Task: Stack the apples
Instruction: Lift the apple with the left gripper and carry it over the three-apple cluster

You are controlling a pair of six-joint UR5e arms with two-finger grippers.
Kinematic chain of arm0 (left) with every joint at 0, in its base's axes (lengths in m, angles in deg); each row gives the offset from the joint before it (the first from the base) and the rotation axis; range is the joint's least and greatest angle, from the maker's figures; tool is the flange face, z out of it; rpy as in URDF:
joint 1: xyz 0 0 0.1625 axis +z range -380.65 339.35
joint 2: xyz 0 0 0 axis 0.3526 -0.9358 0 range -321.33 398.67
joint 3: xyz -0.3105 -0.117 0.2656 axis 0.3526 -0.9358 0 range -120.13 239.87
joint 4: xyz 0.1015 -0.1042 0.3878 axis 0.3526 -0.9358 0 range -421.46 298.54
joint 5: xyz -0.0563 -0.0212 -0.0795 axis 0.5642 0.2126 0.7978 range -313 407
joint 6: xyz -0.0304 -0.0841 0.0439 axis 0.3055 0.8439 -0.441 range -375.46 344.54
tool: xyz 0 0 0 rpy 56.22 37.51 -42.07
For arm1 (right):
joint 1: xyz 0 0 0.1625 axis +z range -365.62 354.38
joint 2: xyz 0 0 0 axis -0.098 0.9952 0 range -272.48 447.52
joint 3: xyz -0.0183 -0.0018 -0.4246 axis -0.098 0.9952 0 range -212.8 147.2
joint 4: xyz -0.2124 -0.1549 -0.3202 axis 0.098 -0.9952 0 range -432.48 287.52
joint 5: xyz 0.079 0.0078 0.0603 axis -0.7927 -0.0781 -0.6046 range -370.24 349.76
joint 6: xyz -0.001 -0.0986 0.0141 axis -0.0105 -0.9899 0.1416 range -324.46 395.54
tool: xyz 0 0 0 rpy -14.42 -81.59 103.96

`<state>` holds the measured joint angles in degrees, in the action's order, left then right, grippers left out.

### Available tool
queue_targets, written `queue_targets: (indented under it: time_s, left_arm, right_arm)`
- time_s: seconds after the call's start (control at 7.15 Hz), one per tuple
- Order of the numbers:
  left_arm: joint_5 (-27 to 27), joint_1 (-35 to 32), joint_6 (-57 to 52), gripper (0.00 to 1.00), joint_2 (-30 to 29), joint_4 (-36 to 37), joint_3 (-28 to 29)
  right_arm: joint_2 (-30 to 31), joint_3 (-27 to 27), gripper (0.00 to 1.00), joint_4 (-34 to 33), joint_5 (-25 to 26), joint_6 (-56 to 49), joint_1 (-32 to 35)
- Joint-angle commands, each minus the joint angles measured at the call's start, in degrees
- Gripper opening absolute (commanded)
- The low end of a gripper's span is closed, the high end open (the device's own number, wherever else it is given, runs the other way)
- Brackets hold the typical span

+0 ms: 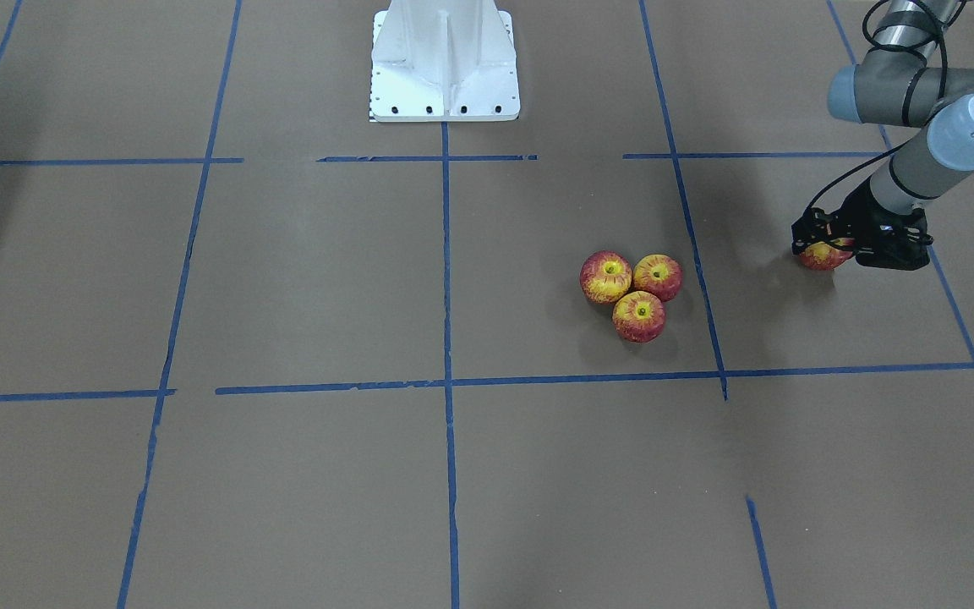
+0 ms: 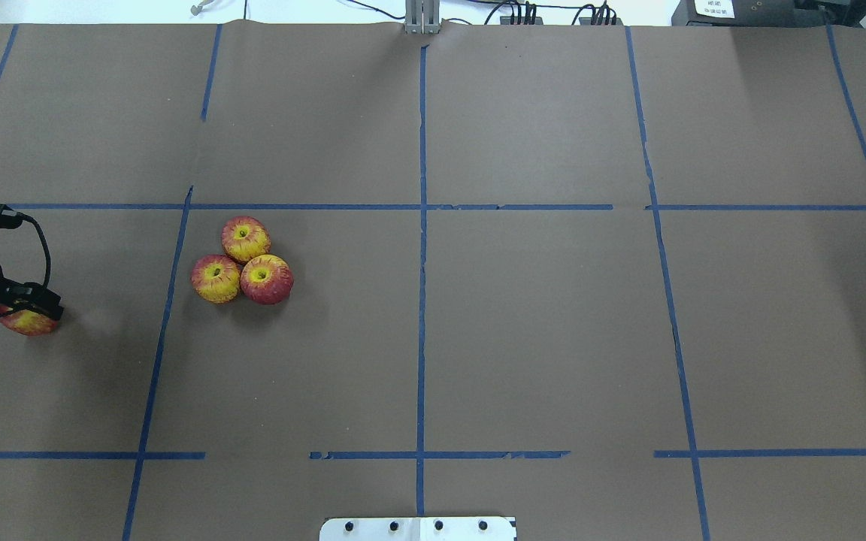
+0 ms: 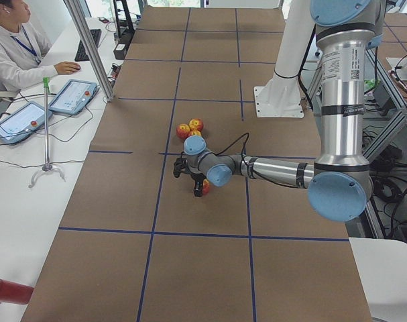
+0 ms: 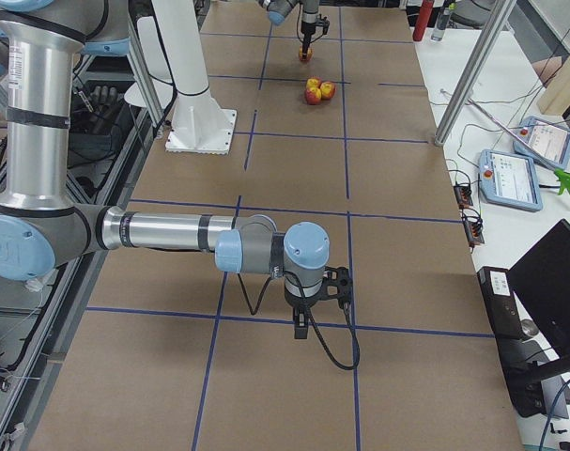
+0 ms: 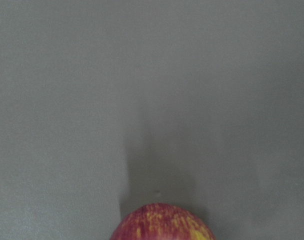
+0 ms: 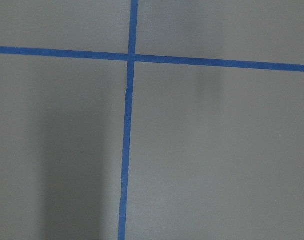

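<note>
Three apples (image 1: 639,316) lie touching in a tight triangle on the brown table, stem hollows up; they also show in the overhead view (image 2: 246,238). A fourth apple (image 1: 825,256) sits in my left gripper (image 1: 823,247), which is only starting to close on it near the table's left end, apart from the cluster. It still rests on the surface. The left wrist view shows only that apple's top (image 5: 162,224). My right gripper (image 4: 301,331) hangs low over the table far from the apples, seen only in the exterior right view; I cannot tell if it is open or shut.
The white robot base (image 1: 445,68) stands at the table's robot side. Blue tape lines (image 2: 422,300) grid the brown paper. An operator (image 3: 15,47) with tablets (image 3: 72,96) sits beyond the far edge, beside metal poles (image 3: 89,47).
</note>
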<state>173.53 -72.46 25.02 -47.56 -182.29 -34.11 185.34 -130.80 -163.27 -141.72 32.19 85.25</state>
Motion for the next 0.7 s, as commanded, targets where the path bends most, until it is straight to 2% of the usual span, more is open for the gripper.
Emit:
queue_targets:
  time_s: [0.0,0.14,0.42,0.56]
  left_arm:
    - [0.6,-0.2,0.6,0.10,0.1,0.9,-4.5]
    - [0.6,0.0,1.5,0.00,-0.3,1.4,-7.1]
    - [0.7,0.0,11.9,0.01,-8.3,3.2,-7.8]
    - [0.7,0.0,14.0,0.01,-13.2,8.4,-8.2]
  right_arm:
    - [0.0,0.0,1.00,0.0,0.0,0.0,0.0]
    - [0.0,0.0,1.00,0.0,0.0,0.0,0.0]
    - [0.0,0.0,1.00,0.0,0.0,0.0,0.0]
    - [0.0,0.0,1.00,0.0,0.0,0.0,0.0]
